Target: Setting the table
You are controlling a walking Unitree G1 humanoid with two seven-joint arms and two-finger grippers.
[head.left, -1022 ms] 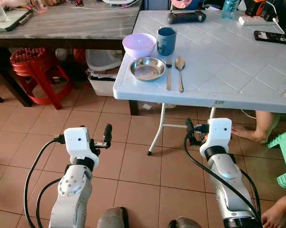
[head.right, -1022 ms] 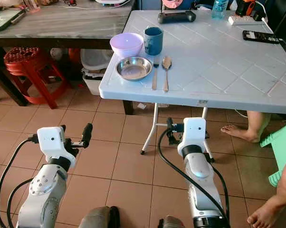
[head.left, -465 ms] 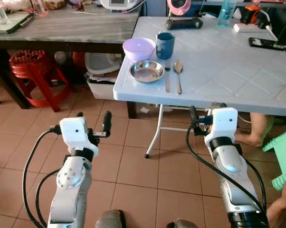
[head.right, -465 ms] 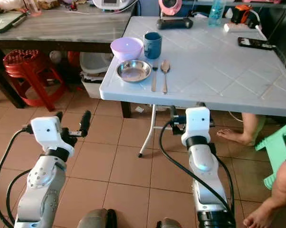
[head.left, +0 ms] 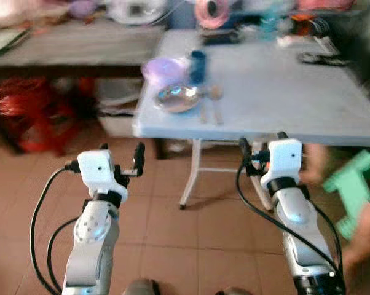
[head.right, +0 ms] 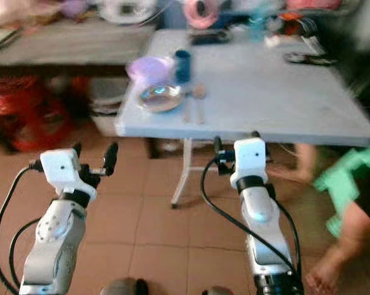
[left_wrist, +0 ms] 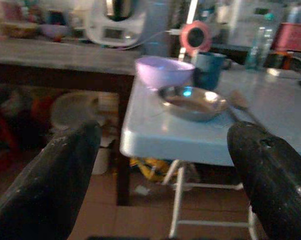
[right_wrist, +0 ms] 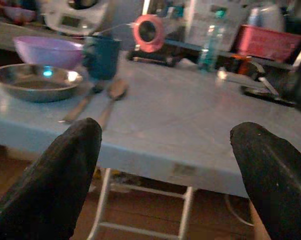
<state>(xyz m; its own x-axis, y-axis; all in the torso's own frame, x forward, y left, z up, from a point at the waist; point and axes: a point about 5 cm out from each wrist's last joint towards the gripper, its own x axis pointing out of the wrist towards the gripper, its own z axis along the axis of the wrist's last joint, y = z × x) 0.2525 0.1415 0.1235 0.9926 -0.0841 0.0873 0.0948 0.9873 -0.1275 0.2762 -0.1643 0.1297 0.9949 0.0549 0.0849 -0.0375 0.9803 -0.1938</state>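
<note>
A white folding table [head.left: 283, 92] stands ahead. At its near left corner are a purple bowl [head.left: 163, 67], a blue cup [head.left: 198, 63], a steel plate [head.left: 177, 97], and a fork [right_wrist: 83, 102] and spoon [right_wrist: 113, 95] side by side. My left gripper [head.left: 120, 157] is open and empty over the floor, below and left of that corner. My right gripper [head.left: 262, 144] is open and empty just in front of the table's near edge. Both wrist views look along the wide-apart fingers at the place setting. The head views are blurred.
A dark wooden table [head.left: 68, 43] adjoins on the left, with a red stool [head.left: 28, 110] and a white tub [head.left: 114, 117] beneath. A person's leg [head.left: 360, 236] and a green stool [head.left: 351, 184] are at the right. A phone [head.left: 320, 58] and clutter lie at the table's far side.
The head camera has moved and its picture is now blurred. Both arms have come up a little, the right gripper reaching the table's near edge. The tableware has not moved.
</note>
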